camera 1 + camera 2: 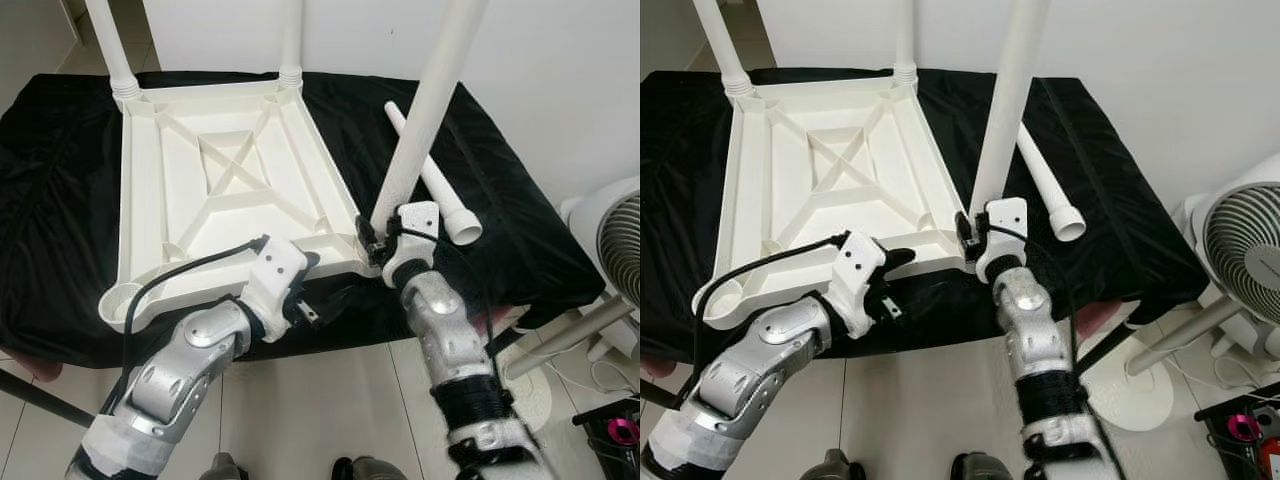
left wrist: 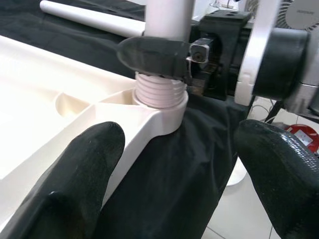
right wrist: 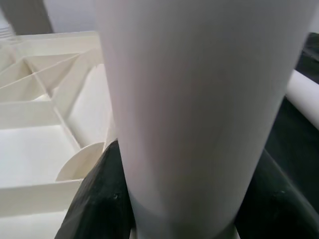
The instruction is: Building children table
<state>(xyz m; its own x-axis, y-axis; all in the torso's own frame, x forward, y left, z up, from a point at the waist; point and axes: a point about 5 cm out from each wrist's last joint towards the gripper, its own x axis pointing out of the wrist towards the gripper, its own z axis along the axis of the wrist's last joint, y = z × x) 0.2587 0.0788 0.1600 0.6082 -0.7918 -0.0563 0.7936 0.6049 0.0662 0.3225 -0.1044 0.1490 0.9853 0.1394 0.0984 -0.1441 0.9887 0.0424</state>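
Here the white plastic children's tabletop (image 1: 230, 190) lies upside down, ribbed underside up, on a black cloth-covered surface (image 1: 70, 150). Two white tubular plastic legs stand upright in its far corner sockets: the far-left leg (image 1: 110, 45) and the far-right leg (image 1: 291, 40). A third white leg (image 1: 430, 100) rises from the near-right corner socket (image 2: 160, 107), tilted slightly toward the robot's right; its threaded lower end sits in that socket. A fourth, loose white leg (image 1: 435, 175) lies flat on the cloth just beside the tabletop's right edge, well apart from the empty near-left corner socket (image 1: 118, 300).

The right gripper (image 1: 375, 235) is clamped around the base of the third leg, one black finger (image 2: 152, 55) pressed against the tube just above the thread. The left gripper (image 1: 308, 268) rests at the tabletop's near edge, close to the same corner; its two black fingers (image 2: 75, 174) are spread apart and grasp nothing. A white pedestal fan (image 1: 625, 240) stands on the tiled floor (image 1: 330, 400) to the right.
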